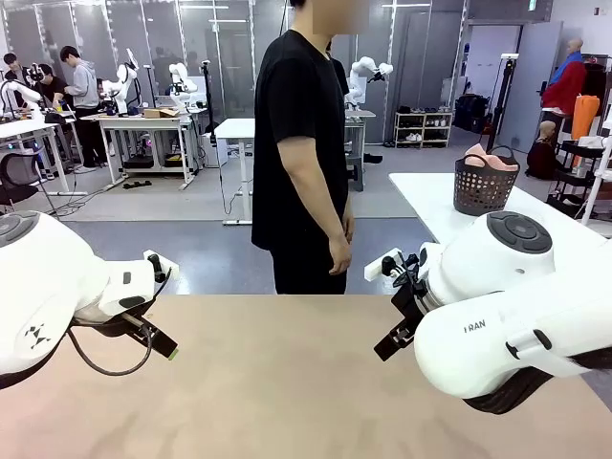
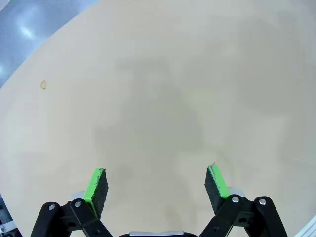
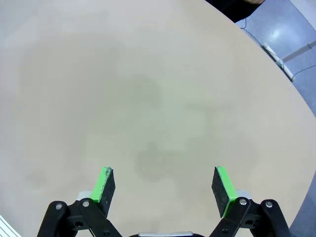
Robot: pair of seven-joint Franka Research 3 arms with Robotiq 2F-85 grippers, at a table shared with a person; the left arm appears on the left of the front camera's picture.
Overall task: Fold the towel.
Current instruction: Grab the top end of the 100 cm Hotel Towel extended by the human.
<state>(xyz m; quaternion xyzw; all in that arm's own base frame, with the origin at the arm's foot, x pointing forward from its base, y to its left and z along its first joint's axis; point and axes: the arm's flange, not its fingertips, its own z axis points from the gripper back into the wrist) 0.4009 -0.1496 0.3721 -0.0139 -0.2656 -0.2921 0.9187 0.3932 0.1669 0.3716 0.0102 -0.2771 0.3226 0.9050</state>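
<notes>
Smooth matt beige tabletop (image 2: pixel 158 98); glossy white arm casings (image 1: pixel 497 316).

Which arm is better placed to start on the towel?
Right, probably. The left claw and right claw are open over the table; the towel seems to sit in the basket on the side table, on the right arm's side.

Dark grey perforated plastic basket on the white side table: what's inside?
A light salmon-pink cloth bundle, likely the towel, pokes above the rim of the dark grey perforated basket. The wall covers its lower part and anything beneath.
</notes>
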